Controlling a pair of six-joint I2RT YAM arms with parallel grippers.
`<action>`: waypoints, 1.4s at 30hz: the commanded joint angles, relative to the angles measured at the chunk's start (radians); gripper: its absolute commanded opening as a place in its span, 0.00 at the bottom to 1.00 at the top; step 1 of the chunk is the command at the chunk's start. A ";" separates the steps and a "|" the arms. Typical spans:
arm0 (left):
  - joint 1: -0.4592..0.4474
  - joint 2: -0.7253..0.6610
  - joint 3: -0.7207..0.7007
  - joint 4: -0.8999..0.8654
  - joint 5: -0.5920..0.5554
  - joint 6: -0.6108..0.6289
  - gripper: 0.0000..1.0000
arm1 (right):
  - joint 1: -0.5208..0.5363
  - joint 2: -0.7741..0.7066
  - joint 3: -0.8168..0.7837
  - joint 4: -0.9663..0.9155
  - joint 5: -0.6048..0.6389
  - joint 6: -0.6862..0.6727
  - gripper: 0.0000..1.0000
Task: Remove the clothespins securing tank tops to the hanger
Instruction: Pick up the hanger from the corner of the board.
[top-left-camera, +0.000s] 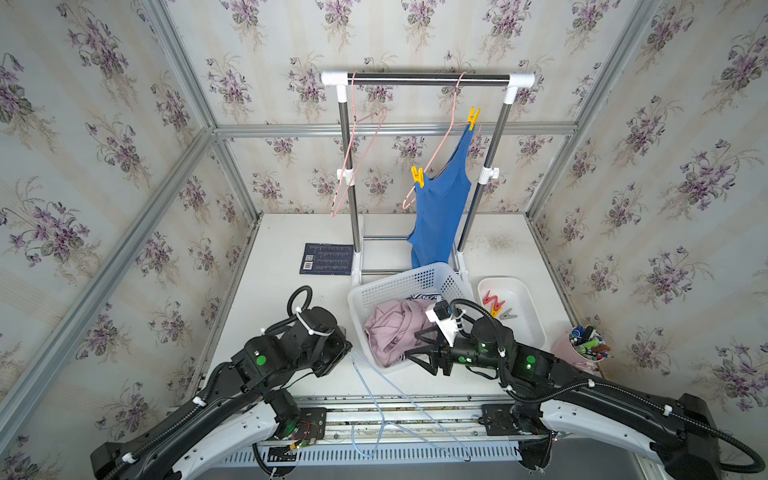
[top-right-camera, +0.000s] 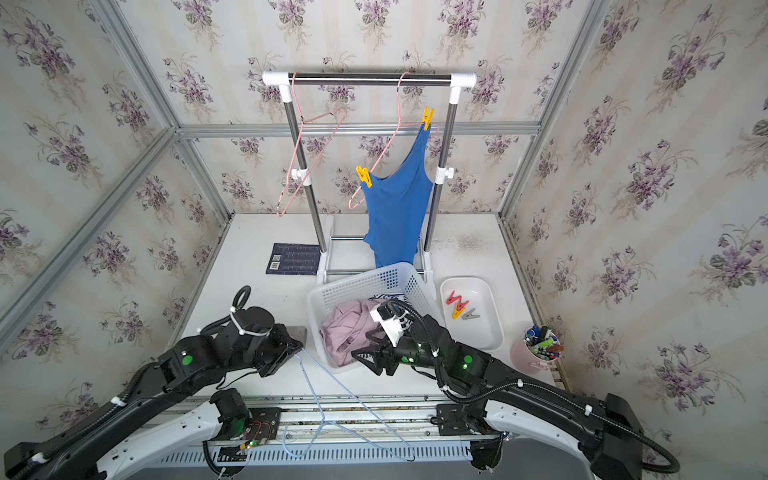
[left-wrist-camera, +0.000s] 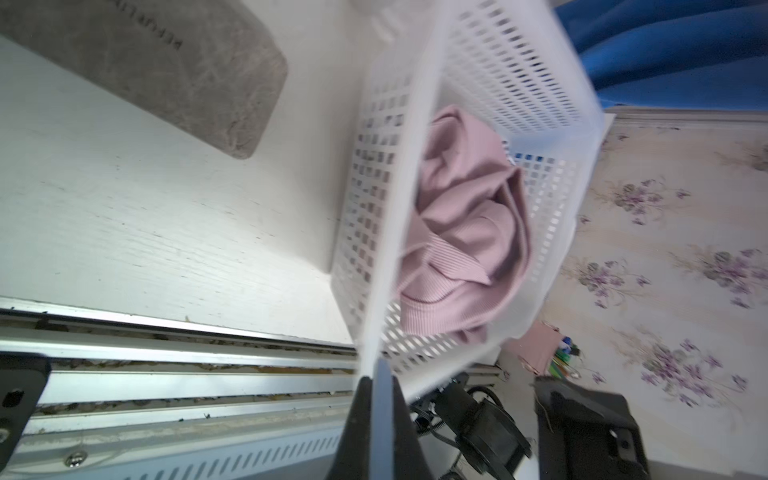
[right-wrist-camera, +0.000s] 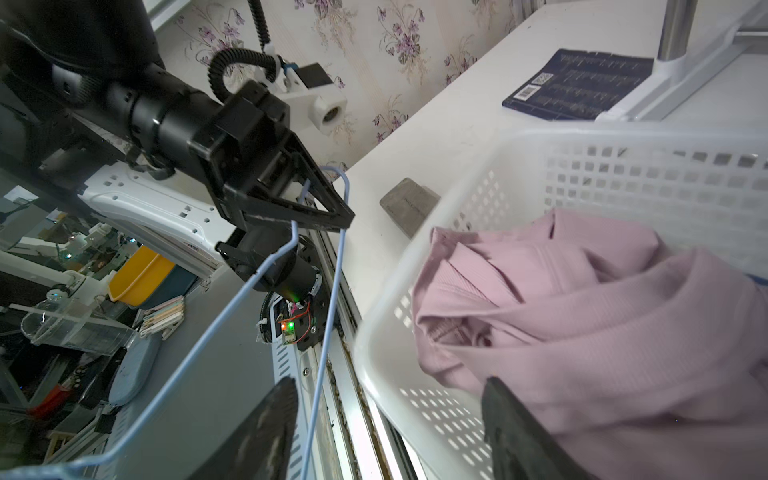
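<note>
Two yellow clothespins clipped on the pink hanger, pinning the blue top by its straps. Hung from the rack rail at the back of the table, hem dipping behind the basket. More clothespins, red, yellow and grey, loose in the white tray just beside the basket. Inside the basket, pink top crumpled over the striped top, only a corner of stripes showing. Near the table's front edge, left gripper with jaws together, clamped on the blue hanger at one shoulder end; bare wire trailing down over the front rail. Over the basket's near corner, right gripper with jaws apart, nothing between them but the rim below.
</note>
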 joint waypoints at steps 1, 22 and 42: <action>0.041 0.032 0.114 -0.169 -0.031 0.114 0.00 | -0.012 -0.034 0.060 -0.052 0.051 -0.095 0.79; 0.483 0.410 0.421 -0.019 0.367 0.338 0.00 | -0.039 -0.112 0.232 -0.265 -0.022 -0.344 0.86; 0.717 0.547 0.436 0.155 0.544 0.359 0.00 | 0.119 0.147 0.354 -0.229 0.347 -0.465 0.54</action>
